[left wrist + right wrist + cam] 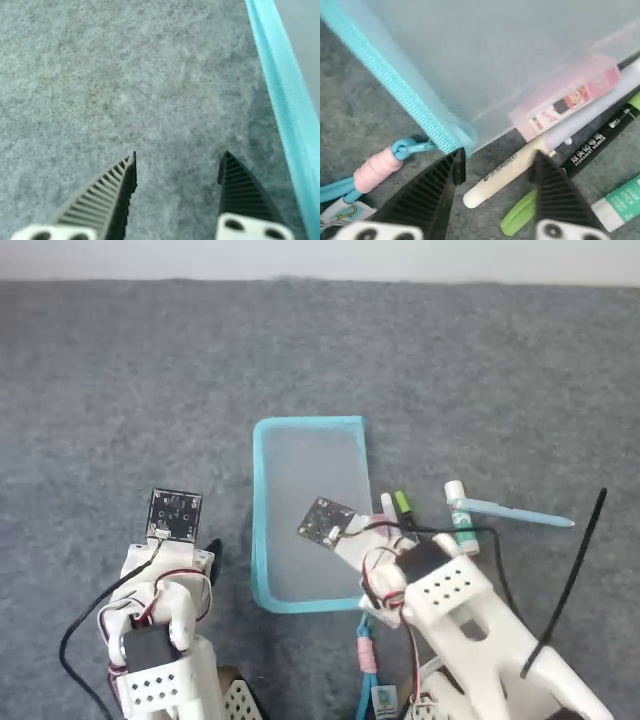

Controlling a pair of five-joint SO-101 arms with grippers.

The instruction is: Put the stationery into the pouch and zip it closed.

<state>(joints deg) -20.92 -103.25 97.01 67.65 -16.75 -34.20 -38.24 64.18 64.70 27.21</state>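
grey carpeted bench (120, 370), pale wall behind. blue-edged pouch (310, 510) lay flat between the two arms, with nothing clearly inside yet. stationery sat just beside the pouch's edge on the right arm's side: cream pen (510, 172), green-capped marker (600, 135), glue stick (620, 205); a blue pen (510, 512) lay crosswise farther out. right jaws released, gripping nothing, straddling the cream pen's near end, whose long axis ran away from the jaws, slantwise across the gap, with its far end along the pouch's side. left jaws also released, over bare carpet beyond the pouch's other edge. judged the right arm nearer; the slant may call for a wrist turn.
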